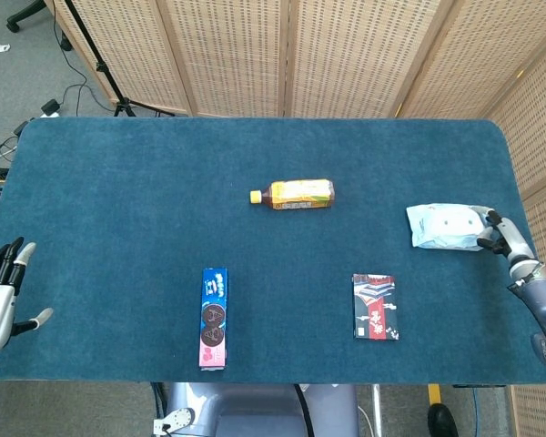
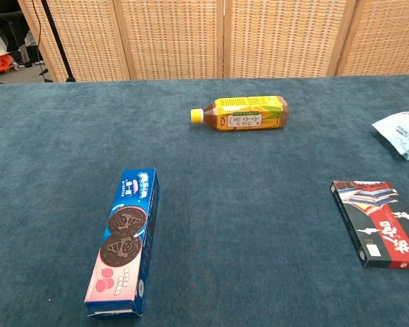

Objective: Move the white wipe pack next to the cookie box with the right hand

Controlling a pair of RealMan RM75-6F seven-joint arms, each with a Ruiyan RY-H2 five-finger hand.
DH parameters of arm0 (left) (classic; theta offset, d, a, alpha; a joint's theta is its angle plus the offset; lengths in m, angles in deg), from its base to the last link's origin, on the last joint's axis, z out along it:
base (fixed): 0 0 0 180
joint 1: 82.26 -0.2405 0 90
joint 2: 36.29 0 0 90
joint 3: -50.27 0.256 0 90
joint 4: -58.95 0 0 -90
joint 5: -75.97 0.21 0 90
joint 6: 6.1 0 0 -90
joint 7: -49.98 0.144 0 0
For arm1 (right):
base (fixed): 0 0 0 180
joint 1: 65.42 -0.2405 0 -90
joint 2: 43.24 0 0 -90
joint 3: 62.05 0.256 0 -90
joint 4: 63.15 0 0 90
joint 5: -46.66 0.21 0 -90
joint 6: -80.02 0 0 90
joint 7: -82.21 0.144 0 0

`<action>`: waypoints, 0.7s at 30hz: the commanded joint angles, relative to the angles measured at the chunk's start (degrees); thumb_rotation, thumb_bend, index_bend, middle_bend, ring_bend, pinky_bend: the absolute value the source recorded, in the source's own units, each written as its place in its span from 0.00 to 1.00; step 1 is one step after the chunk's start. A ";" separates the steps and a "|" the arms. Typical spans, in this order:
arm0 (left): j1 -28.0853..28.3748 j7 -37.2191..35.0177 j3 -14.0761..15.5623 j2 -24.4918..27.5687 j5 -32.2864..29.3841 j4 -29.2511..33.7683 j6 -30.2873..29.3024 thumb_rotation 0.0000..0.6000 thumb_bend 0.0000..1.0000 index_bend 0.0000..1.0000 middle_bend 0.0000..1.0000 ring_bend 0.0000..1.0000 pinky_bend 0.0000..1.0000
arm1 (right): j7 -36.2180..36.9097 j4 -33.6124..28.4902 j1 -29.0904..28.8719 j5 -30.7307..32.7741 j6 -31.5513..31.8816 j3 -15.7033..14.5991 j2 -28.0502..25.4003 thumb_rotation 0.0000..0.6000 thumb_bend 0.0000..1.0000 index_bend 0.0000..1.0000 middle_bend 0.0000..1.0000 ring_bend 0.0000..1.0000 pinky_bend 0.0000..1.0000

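Note:
The white wipe pack [image 1: 444, 226] lies flat near the table's right edge; the chest view shows only its left end [image 2: 403, 132] at the frame border. My right hand [image 1: 497, 233] is at the pack's right end, fingers curled over its top and thumb at its near side, gripping it. The blue cookie box [image 1: 215, 317] lies lengthwise at the front left of the table. My left hand [image 1: 0, 296] hovers open by the table's left front edge, fingers spread, holding nothing.
A yellow-labelled tea bottle [image 1: 295, 193] lies on its side mid-table, cap to the left. A red and black box [image 1: 375, 306] lies flat between the cookie box and the wipe pack. Wicker screens stand behind the blue table [image 1: 118, 200].

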 commanded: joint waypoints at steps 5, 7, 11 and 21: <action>0.01 -0.08 0.06 0.04 -0.09 -0.02 0.06 1.00 0.00 0.00 0.00 0.00 0.00 | 0.92 -3.02 -1.25 -2.06 3.36 -1.80 -0.92 1.00 1.00 0.19 0.10 0.00 0.17; -0.01 -0.11 0.08 0.07 -0.08 0.00 0.02 1.00 0.00 0.00 0.00 0.00 0.00 | 0.58 -4.99 -1.44 -2.66 4.96 -2.11 -1.56 1.00 1.00 0.19 0.10 0.00 0.18; -0.02 -0.17 0.17 0.10 -0.05 0.00 0.04 1.00 0.00 0.00 0.00 0.00 0.00 | -1.69 -10.59 -1.30 -2.63 8.03 -2.21 -3.07 1.00 1.00 0.19 0.10 0.00 0.19; -0.01 -0.50 0.33 0.19 0.03 -0.01 0.12 1.00 0.00 0.00 0.00 0.00 0.00 | -9.83 -24.00 -3.08 -0.67 10.67 -0.07 -6.09 1.00 1.00 0.19 0.10 0.00 0.19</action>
